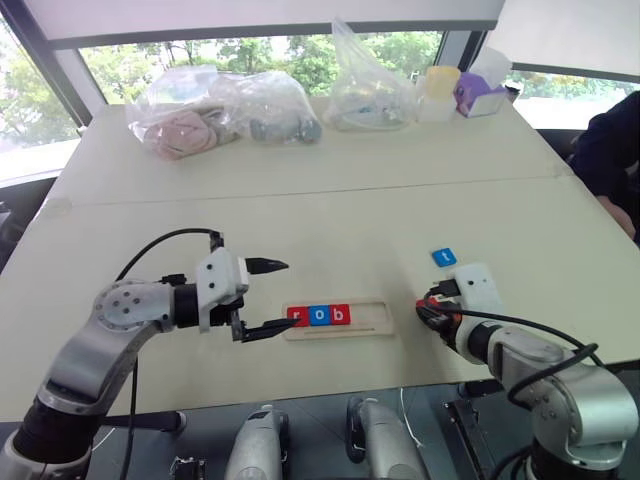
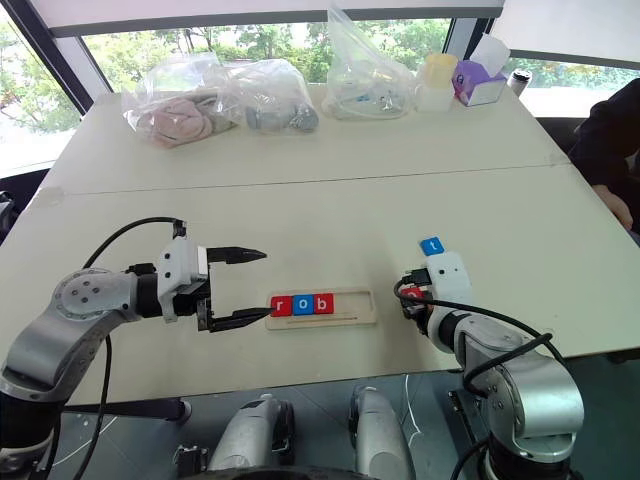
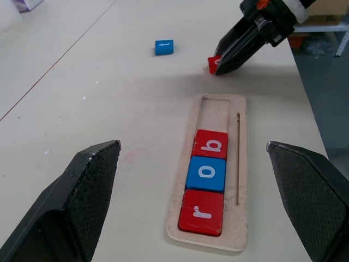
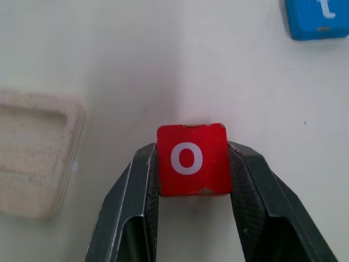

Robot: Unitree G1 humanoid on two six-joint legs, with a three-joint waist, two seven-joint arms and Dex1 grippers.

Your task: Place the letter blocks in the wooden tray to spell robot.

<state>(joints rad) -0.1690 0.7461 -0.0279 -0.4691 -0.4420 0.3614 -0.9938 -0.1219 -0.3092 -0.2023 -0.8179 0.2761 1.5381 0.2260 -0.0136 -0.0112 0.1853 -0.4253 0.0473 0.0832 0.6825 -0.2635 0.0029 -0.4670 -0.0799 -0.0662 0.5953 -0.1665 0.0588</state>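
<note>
— On the pale table (image 1: 330, 215), where does the wooden tray (image 1: 372, 316) lie?

— Near the front edge, between the two arms. Three letter blocks sit side by side at its left end: a red r (image 1: 298, 317), a blue o (image 1: 319, 316) and a red b (image 1: 341, 315). The right part of the tray is bare wood.

— And the other blocks?

— The blue t (image 1: 443, 257) lies flat on the table, off to the right of the tray and a little farther back. The red o (image 4: 191, 159) is clamped between the black fingers of the right gripper (image 4: 191, 164), just beside the tray's right end; whether it rests on the table or is lifted slightly I cannot tell.

— What about the left gripper (image 1: 264, 297)?

— Its fingers are spread wide with nothing between them. It points along the tray from the left end, the nearer fingertip (image 1: 272, 327) close to the r block, seemingly not touching.

— Anything else?

— Clear plastic bags (image 1: 225, 105) and a purple tissue box (image 1: 480, 96) along the far edge.
</note>
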